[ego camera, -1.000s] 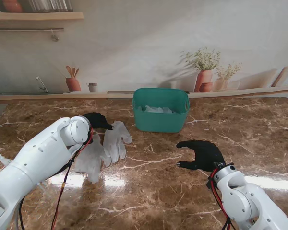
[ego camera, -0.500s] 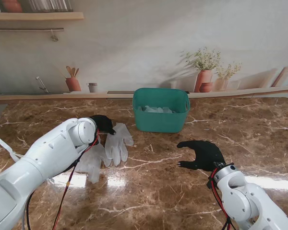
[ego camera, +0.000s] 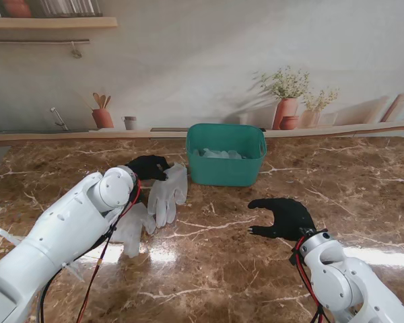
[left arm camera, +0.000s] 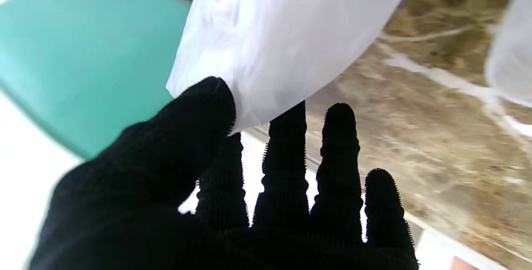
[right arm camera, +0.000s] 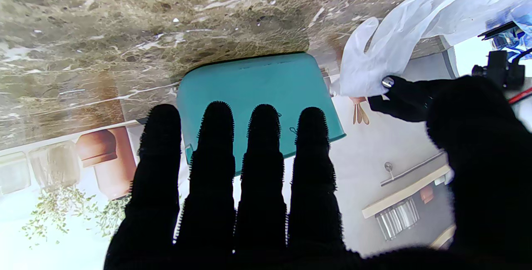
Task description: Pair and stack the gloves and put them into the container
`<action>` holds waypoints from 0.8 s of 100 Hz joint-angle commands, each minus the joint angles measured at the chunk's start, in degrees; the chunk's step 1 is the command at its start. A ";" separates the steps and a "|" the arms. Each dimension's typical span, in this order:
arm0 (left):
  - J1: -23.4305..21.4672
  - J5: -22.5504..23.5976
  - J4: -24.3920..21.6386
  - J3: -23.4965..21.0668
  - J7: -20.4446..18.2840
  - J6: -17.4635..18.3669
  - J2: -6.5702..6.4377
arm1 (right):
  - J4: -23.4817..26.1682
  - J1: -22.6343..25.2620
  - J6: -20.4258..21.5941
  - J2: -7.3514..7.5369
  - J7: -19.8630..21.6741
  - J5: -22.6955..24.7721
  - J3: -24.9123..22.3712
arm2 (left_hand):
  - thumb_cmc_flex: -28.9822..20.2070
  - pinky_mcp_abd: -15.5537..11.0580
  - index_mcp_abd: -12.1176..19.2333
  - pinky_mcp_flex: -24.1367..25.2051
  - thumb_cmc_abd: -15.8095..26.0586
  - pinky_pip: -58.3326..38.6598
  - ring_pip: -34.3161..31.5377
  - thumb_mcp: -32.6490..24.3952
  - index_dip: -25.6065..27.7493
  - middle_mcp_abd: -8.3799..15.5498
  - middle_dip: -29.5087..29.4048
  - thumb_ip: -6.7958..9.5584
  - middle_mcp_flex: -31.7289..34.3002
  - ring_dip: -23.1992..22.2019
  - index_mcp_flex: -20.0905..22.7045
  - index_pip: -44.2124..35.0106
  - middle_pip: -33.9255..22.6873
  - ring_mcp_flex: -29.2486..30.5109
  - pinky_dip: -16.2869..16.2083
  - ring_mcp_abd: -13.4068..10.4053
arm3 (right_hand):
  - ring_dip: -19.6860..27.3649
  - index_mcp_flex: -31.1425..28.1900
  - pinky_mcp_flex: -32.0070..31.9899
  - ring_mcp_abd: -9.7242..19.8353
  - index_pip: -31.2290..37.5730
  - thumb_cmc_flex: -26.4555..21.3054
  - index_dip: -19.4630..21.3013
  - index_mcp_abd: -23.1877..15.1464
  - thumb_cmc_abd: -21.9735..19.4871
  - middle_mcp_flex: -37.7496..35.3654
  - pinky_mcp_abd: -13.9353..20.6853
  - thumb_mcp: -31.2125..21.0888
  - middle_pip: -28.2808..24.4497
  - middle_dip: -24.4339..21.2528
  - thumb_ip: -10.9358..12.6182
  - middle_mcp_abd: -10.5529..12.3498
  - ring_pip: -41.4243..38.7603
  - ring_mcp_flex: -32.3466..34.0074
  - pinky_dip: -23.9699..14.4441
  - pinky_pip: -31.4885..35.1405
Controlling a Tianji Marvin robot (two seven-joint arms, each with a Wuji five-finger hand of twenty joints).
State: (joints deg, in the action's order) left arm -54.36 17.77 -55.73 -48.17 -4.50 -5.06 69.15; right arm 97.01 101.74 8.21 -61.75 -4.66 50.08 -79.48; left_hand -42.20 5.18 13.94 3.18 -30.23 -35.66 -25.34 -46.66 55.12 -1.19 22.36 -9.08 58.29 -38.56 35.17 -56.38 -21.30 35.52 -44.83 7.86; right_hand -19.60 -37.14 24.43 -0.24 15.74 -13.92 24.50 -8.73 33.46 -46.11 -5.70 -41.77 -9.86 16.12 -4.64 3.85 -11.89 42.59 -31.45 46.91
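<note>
Pinching the cuff of one glove (ego camera: 168, 193) between thumb and fingers (left arm camera: 286, 145), the left hand (ego camera: 148, 167) has the bin (ego camera: 225, 154) just to its right. That glove trails toward me; the right hand (ego camera: 284, 217), spread and empty, hovers well apart.

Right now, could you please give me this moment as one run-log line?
left hand: shut on white disposable glove cuff | right hand: open, holding nothing | second white glove: on marble table | teal plastic container: gloves inside

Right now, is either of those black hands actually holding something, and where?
The left hand pinches a white glove at its cuff edge. The right hand holds nothing, fingers apart.
</note>
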 commanded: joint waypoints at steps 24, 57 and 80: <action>-10.46 3.05 -16.26 -7.23 -3.12 4.87 -4.02 | 0.08 -0.58 -1.43 -0.02 1.84 -0.36 1.88 | -0.31 0.97 3.79 0.56 -0.48 -3.89 -1.66 -2.45 3.72 0.56 1.31 -1.20 2.78 -1.15 -1.74 -0.95 0.66 1.82 0.19 0.65 | -2.16 -2.54 1.79 0.05 1.45 -2.31 1.00 0.41 -1.53 -3.93 0.26 1.93 -1.87 2.12 1.94 -0.27 -2.12 4.82 -0.81 2.69; -22.66 5.92 -29.79 -13.71 -0.49 11.89 -5.19 | 0.35 -1.56 -3.22 -0.80 1.17 -5.87 4.23 | 0.29 1.60 4.23 0.76 -0.61 -4.20 -1.69 -2.65 4.63 1.18 1.73 -1.09 3.42 -1.43 -1.47 -0.26 1.16 2.35 0.62 0.66 | -3.60 -5.30 -1.57 -0.33 5.45 0.59 3.74 1.29 -2.85 -4.28 0.67 1.94 -3.37 5.33 1.87 -0.28 -2.42 1.87 -0.33 2.73; -27.85 7.14 -35.26 -14.59 1.61 14.72 -5.27 | 0.43 -2.46 -4.11 -1.82 0.62 -13.81 6.38 | 0.43 1.75 4.45 0.80 -0.63 -4.12 -1.44 -2.60 4.84 1.54 1.88 -1.04 3.51 -1.53 -1.37 0.14 1.49 2.23 0.93 0.67 | -4.65 -3.00 -5.15 -0.47 4.06 1.58 4.05 2.76 -3.46 -0.14 1.49 1.44 -2.68 6.51 1.81 -0.95 -2.08 -3.22 -1.30 0.92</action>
State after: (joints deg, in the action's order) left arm -80.50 24.40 -89.40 -63.16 -3.46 8.97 63.85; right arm 97.23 99.30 4.80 -62.62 -4.40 36.65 -73.86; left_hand -42.07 6.35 14.68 3.16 -30.30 -38.44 -25.37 -47.28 57.99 -1.19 23.11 -9.08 58.87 -39.13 35.17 -56.25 -20.74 35.52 -44.25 7.87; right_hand -22.99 -41.17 20.37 -0.85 20.75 -14.47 27.39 -6.57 30.88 -47.56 -5.60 -40.88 -12.71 21.08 -4.63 3.23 -13.30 41.86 -31.45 49.02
